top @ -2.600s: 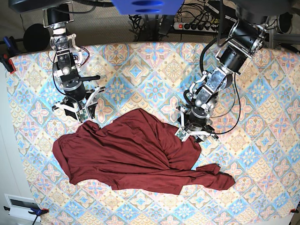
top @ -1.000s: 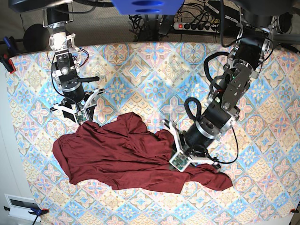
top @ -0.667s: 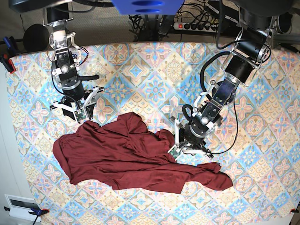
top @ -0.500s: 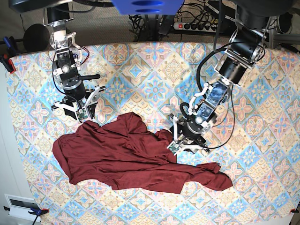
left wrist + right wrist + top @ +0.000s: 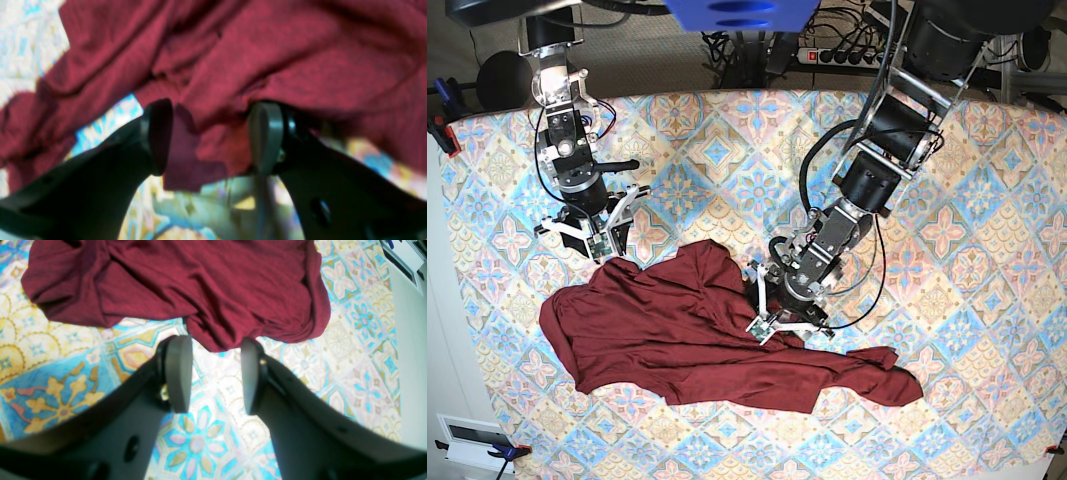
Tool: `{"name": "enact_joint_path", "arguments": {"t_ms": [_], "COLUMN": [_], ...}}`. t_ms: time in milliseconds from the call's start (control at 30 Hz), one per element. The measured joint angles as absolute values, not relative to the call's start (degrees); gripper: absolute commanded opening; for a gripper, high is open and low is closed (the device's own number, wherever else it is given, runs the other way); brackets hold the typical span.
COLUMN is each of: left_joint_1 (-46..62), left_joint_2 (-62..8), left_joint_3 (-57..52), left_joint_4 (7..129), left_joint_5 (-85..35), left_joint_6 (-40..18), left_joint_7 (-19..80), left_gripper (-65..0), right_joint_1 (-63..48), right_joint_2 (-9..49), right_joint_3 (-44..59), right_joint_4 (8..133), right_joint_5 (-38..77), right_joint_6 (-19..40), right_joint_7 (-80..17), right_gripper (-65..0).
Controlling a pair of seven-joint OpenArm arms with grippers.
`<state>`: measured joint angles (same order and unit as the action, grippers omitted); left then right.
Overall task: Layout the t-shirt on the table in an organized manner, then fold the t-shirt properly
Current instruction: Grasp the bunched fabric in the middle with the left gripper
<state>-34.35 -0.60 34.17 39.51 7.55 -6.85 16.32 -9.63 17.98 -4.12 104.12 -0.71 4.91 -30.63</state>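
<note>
- The t-shirt [image 5: 697, 335] lies crumpled on the table [image 5: 987, 250], spread wide across the near half of the patterned cloth, with folds running through its middle and one narrow end trailing off toward the base view's lower right.
- One bunched corner of the t-shirt rises toward the far side near its middle, and a rounded lobe sits at the base view's left end.
- The left gripper [image 5: 779, 312] is down at the t-shirt's upper middle edge, where the fabric is gathered into ridges.
- In the left wrist view the left gripper [image 5: 210, 136] has its jaws apart, with a flap of the t-shirt [image 5: 267, 56] hanging between the two fingers; the cloth touches or overlaps both pads, but the fingers are not pinched together on it.
- The picture there is blurred, so whether the flap rests on the table or hangs free cannot be told.
- The right gripper [image 5: 595, 240] stands just beyond the t-shirt's far left corner, close to the hem.
- In the right wrist view the right gripper [image 5: 213, 373] has its jaws spread, with bare table [image 5: 213, 426] between the fingers; a rounded tip of the t-shirt [image 5: 186, 283] reaches just into the gap at the fingertips, and nothing is gripped.
- Beyond the table's far edge, seen from the base, a power strip [image 5: 847, 55] and cables lie on the floor.
</note>
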Motion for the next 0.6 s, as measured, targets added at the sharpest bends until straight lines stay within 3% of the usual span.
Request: {"name": "enact_joint_path", "arguments": {"t_ms": [100, 200, 300, 400, 600], "left_joint_1": [-34.50, -33.39, -30.79, -28.82, -28.05], "left_joint_2": [0.34, 0.78, -0.10, -4.45, -13.45], "left_joint_3": [34.13, 34.13, 34.20, 34.30, 34.13], "left_joint_4": [38.70, 41.65, 49.89, 63.35, 86.41], "left_joint_5": [8.99, 9.15, 9.21, 7.75, -6.96], "left_joint_6": [-7.46, -7.86, -8.49, -8.36, -8.49], "left_joint_7": [14.79, 16.95, 18.59, 22.79, 38.76], "left_gripper": [-44.9, -65.0, -62.9, -65.0, -65.0], "right_joint_1": [-9.65, -9.61, -9.61, -9.54, -9.37], "right_joint_2": [17.98, 17.93, 18.04, 18.06, 17.93], "right_joint_3": [-4.12, -4.10, -3.97, -3.97, -3.99], "right_joint_4": [104.09, 104.09, 104.03, 103.96, 103.96], "right_joint_5": [-0.71, -0.71, -0.78, -0.91, -0.80], "right_joint_6": [4.93, 4.95, 4.93, 4.95, 4.95], "right_joint_7": [-30.68, -30.68, -30.70, -30.65, -30.68], "right_gripper": [-42.6, -42.6, -42.6, -42.6, -42.6]}}
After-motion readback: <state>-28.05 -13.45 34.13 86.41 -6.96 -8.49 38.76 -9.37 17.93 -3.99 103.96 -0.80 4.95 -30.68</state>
